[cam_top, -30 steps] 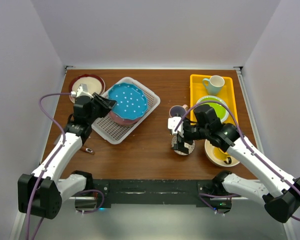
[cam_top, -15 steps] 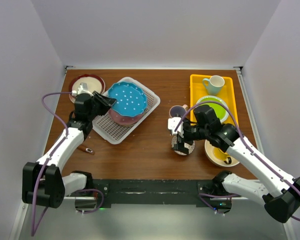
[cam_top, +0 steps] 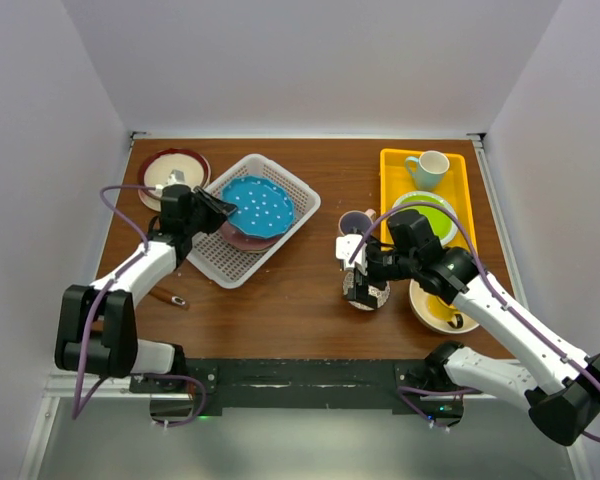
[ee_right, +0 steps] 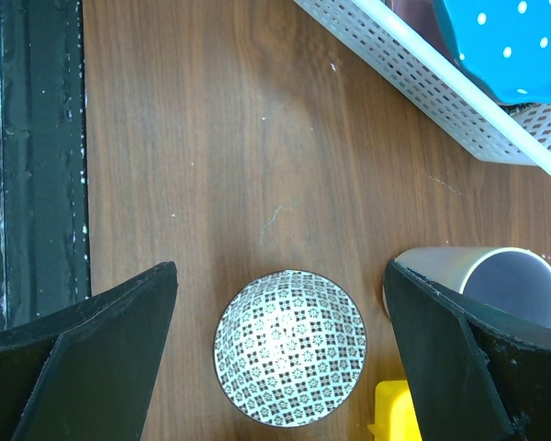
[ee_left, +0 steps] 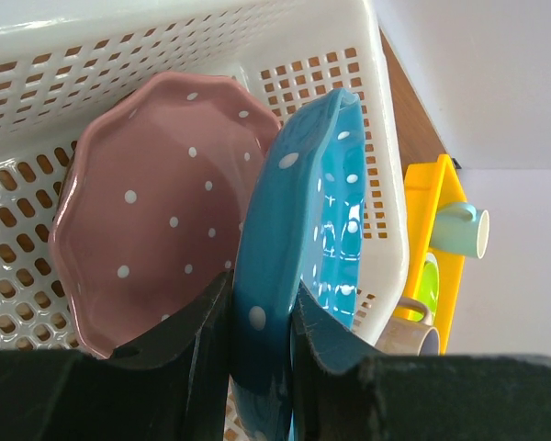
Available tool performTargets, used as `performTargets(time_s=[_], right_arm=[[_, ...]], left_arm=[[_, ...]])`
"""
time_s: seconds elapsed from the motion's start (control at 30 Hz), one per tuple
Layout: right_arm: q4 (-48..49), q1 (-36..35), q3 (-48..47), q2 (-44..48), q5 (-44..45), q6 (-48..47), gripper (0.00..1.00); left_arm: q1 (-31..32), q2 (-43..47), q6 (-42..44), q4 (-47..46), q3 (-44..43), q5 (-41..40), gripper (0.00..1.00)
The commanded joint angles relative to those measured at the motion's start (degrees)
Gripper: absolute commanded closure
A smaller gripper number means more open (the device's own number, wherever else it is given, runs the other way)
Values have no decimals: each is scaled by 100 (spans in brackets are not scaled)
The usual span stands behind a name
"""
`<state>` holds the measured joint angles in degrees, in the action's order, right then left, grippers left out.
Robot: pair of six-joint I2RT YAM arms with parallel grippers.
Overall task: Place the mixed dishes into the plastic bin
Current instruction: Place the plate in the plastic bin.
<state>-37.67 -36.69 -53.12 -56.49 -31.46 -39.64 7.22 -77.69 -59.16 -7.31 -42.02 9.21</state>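
My left gripper (cam_top: 210,208) is shut on the rim of the blue dotted plate (cam_top: 259,206) and holds it tilted on edge inside the white plastic bin (cam_top: 216,262). In the left wrist view the fingers (ee_left: 207,331) clamp the blue plate (ee_left: 298,239), with the pink dotted plate (ee_left: 156,220) lying in the bin (ee_left: 165,37) beside it. My right gripper (cam_top: 363,280) is open and hovers over the small patterned bowl (ee_right: 289,344) on the table. The beige mug (ee_right: 482,280) lies beside that bowl.
A pink-and-cream plate (cam_top: 173,165) sits at the far left. The yellow tray (cam_top: 392,185) holds a mint mug (cam_top: 428,168) and a green plate (cam_top: 432,215). A large cream bowl (cam_top: 438,308) sits under the right arm. A small brown object (cam_top: 171,298) lies at the left front.
My left gripper has moved down and tipped the blue plate more on edge, lower into the bin. The right arm has not moved.
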Motion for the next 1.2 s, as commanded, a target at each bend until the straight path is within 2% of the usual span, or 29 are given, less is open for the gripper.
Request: performTargets(time_s=[0.0, 0.63, 0.77, 0.87, 1.17], right_arm=[[190, 30, 13, 85, -97, -62, 2], [190, 30, 30, 50, -97, -79, 2], [190, 21, 30, 50, -88, -70, 2], [190, 21, 39, 59, -97, -71, 2], [199, 30, 48, 59, -97, -79, 2]], left_arm=[[-46, 0, -228, -1281, -535, 283, 100], [-63, -739, -237, -1370, -579, 213, 100], [-72, -800, -184, -1203, -579, 160, 77], [-72, -792, -114, -1080, -553, 116, 69], [-72, -730, 106, -772, -491, -25, 53]])
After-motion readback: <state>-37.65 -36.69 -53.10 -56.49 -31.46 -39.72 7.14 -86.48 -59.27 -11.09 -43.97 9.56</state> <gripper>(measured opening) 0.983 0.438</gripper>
